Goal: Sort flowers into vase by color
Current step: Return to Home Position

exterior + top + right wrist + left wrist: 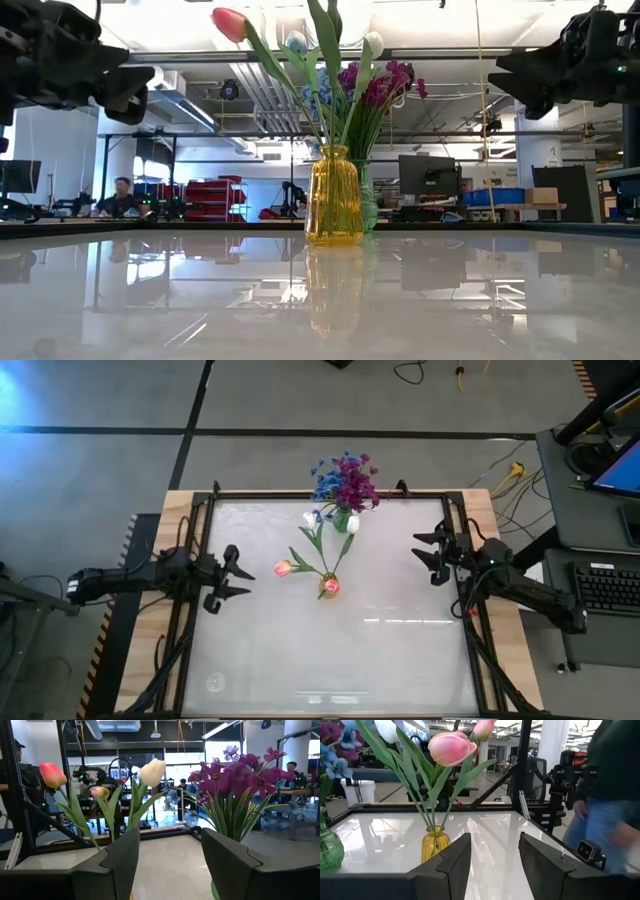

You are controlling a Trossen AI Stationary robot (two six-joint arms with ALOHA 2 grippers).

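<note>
A yellow glass vase (329,586) stands near the table's middle, holding pink tulip buds (452,747) and two white ones (152,771) on green stems. Behind it, at the far edge, a green vase (342,520) holds blue blossoms (324,480) and purple blossoms (235,777). My left gripper (235,575) hovers open at the table's left side, above the top, pointing level toward the yellow vase (435,845). My right gripper (432,555) hovers open at the right side, facing the flowers. Neither has anything between its fingers.
A black frame (330,494) runs around the white tabletop, with upright posts at its corners. A person (610,795) stands beyond the table's right side in the left wrist view. Cables (505,470) lie on the floor past the far right corner.
</note>
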